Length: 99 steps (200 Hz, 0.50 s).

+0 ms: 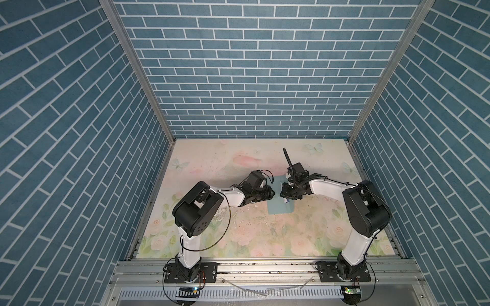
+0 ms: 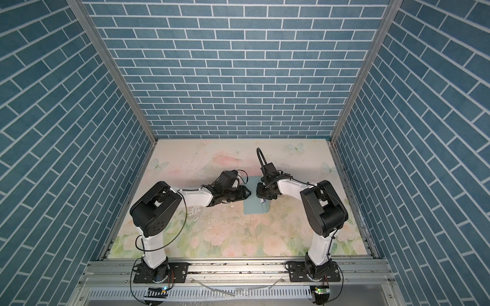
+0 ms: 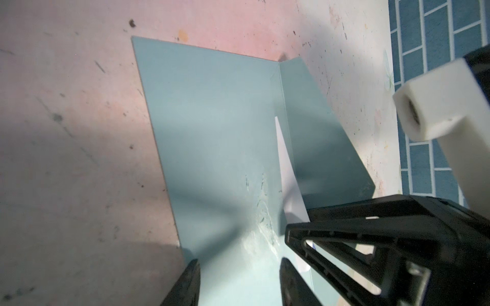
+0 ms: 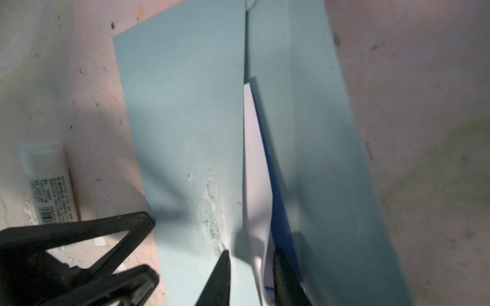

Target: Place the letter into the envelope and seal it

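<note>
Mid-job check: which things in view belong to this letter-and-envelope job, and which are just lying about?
Job: teal envelope; white blue-bordered letter, partly inside it.
Lying about: white barcoded tube; small white scrap on the table.

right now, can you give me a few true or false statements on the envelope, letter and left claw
The envelope lies on the table. True.
The letter is wholly outside the envelope. False: it sits partly inside, with a white wedge showing.
The left claw is open. True.
The flap is sealed flat. False: it stands raised.
A white tube lies beside the envelope. True.
</note>
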Each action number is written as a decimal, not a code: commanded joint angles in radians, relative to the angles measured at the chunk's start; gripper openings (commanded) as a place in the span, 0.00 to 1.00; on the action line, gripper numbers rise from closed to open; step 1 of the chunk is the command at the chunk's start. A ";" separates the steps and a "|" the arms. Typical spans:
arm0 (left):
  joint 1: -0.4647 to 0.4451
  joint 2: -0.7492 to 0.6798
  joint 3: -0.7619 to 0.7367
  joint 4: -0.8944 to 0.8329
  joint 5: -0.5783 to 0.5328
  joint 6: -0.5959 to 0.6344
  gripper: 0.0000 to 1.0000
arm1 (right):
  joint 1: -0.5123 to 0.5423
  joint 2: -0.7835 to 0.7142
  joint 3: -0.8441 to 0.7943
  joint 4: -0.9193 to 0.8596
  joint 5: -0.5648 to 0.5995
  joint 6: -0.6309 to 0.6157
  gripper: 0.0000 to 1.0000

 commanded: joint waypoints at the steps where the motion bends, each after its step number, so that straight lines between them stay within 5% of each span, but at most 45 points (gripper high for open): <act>1: -0.009 0.029 -0.021 -0.011 -0.001 -0.007 0.50 | 0.005 0.036 0.012 -0.013 -0.034 0.037 0.28; 99: -0.009 -0.034 -0.014 -0.033 -0.020 0.009 0.50 | 0.005 -0.078 0.080 -0.191 0.146 -0.065 0.36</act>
